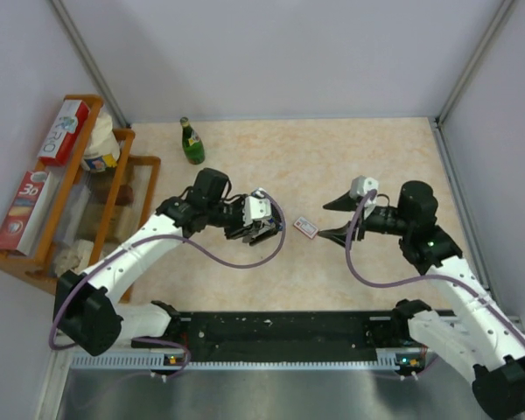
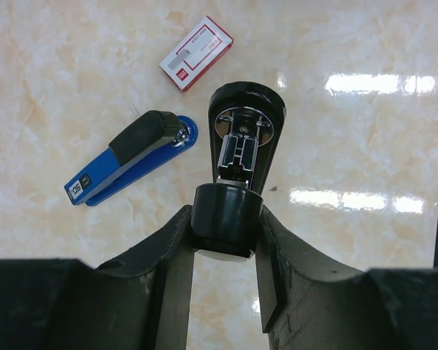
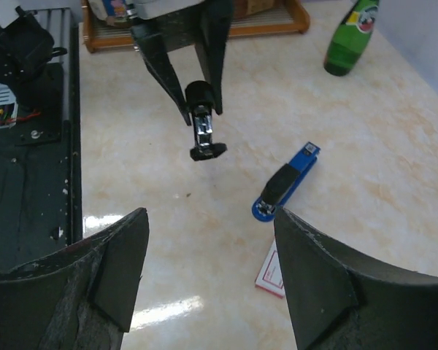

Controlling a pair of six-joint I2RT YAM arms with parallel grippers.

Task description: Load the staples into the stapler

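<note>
Tabletop (image 1: 350, 157) holds staples (image 1: 305, 227) just before right gripper (image 1: 331, 219).

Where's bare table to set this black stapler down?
Bare: the far stretch from the green bottle to the right wall, and the near strip before the arm bases. Crowded: centre, around the blue stapler and staples box.

Top view: we log the staples box (image 1: 304, 227) on the table (image 1: 376, 149) at mid-frame, between the left gripper (image 1: 262, 232) to its left and the right gripper (image 1: 331, 219) to its right. The bottle (image 1: 192, 142) stands upper left, with the rack (image 1: 145, 179) further left.

Left wrist view: the lying stapler (image 2: 131, 157) sits left of centre, and the box is above and right of it, apart. The held stapler (image 2: 241, 142) is between the left fingers.
</note>
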